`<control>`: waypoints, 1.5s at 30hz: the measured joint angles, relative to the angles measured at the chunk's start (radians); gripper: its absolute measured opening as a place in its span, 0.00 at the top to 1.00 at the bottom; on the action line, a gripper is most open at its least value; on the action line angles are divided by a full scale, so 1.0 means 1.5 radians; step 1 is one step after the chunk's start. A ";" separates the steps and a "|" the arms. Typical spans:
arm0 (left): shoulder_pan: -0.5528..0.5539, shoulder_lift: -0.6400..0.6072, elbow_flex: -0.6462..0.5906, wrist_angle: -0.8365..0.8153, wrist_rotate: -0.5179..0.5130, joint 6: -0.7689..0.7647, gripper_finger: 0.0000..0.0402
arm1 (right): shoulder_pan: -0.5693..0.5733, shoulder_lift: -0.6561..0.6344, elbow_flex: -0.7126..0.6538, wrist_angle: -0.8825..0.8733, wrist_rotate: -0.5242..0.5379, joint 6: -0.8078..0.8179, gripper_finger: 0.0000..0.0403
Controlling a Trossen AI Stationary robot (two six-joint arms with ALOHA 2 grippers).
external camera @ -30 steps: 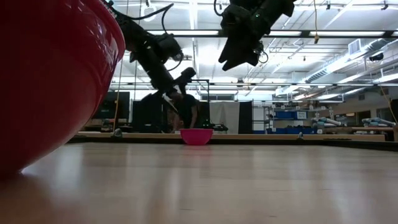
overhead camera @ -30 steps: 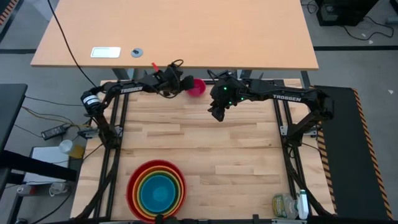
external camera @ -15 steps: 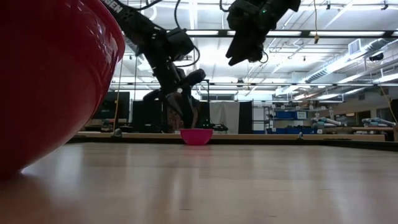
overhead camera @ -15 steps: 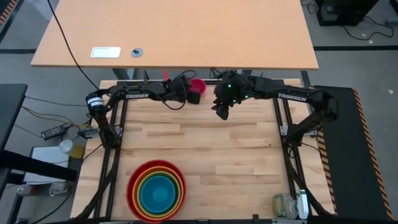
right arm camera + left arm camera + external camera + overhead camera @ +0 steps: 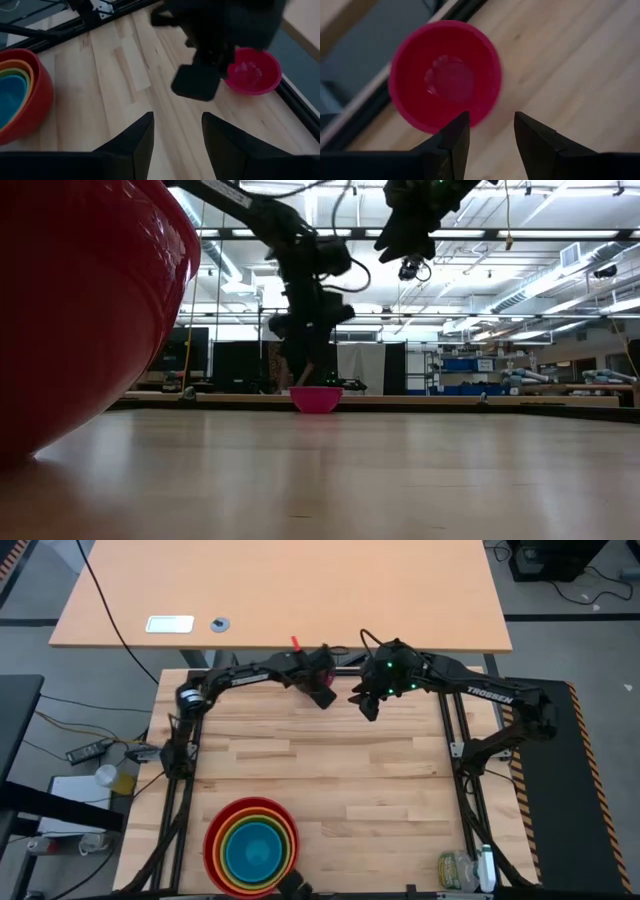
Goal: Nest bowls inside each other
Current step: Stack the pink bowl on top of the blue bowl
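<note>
The pink bowl [image 5: 445,75] stands upright on its base at the table's far edge [image 5: 316,399]; in the high view my left arm covers it. My left gripper [image 5: 490,120] hovers open above the bowl's rim, one finger over the rim and one outside it, touching nothing. Just to its right and higher up is my right gripper [image 5: 367,708], open and empty [image 5: 177,130]. Near the front edge the red bowl [image 5: 215,850] holds the orange, lime green and blue bowl [image 5: 252,850], nested.
A black frame rail [image 5: 300,100] runs along the far edge just behind the pink bowl. A bottle [image 5: 455,870] lies at the near right corner. A second table [image 5: 280,590] stands beyond the far edge. Bare wood [image 5: 330,770] lies between the pink bowl and the nested stack.
My left gripper has swung along the far edge toward the table's right and rolled about its own line, and now hangs over the pink bowl. My right gripper has risen and drifted toward the right edge. The bowls have stayed where they were.
</note>
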State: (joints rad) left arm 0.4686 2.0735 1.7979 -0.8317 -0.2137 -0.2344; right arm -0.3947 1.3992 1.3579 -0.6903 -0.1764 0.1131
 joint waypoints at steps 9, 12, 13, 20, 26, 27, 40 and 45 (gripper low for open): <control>-0.005 0.072 0.077 -0.027 -0.048 0.083 0.61 | 0.004 -0.005 0.000 -0.004 0.002 0.027 0.57; -0.010 0.079 0.075 -0.034 -0.052 0.105 0.57 | 0.006 -0.004 0.000 -0.004 0.002 0.027 0.57; -0.012 0.080 0.075 -0.040 -0.052 0.117 0.55 | 0.008 -0.004 0.000 -0.004 0.002 0.027 0.57; -0.034 0.104 0.075 -0.052 -0.127 0.226 0.40 | 0.009 -0.004 0.000 0.005 -0.001 0.024 0.57; -0.041 0.115 0.075 -0.039 -0.138 0.235 0.42 | 0.009 -0.004 0.000 0.006 -0.003 0.023 0.57; -0.039 0.117 0.075 -0.030 -0.139 0.234 0.43 | 0.009 -0.004 0.000 0.006 -0.003 0.025 0.57; -0.011 0.124 0.075 -0.048 -0.076 0.209 0.55 | 0.036 -0.004 0.000 0.021 0.007 0.031 0.57; -0.005 0.124 0.075 -0.048 -0.053 0.209 0.62 | 0.040 -0.004 0.000 0.021 0.017 0.047 0.57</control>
State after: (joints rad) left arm 0.4610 2.2601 1.9106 -0.9033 -0.2932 0.0798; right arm -0.3348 1.3937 1.3575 -0.6592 -0.1504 0.1834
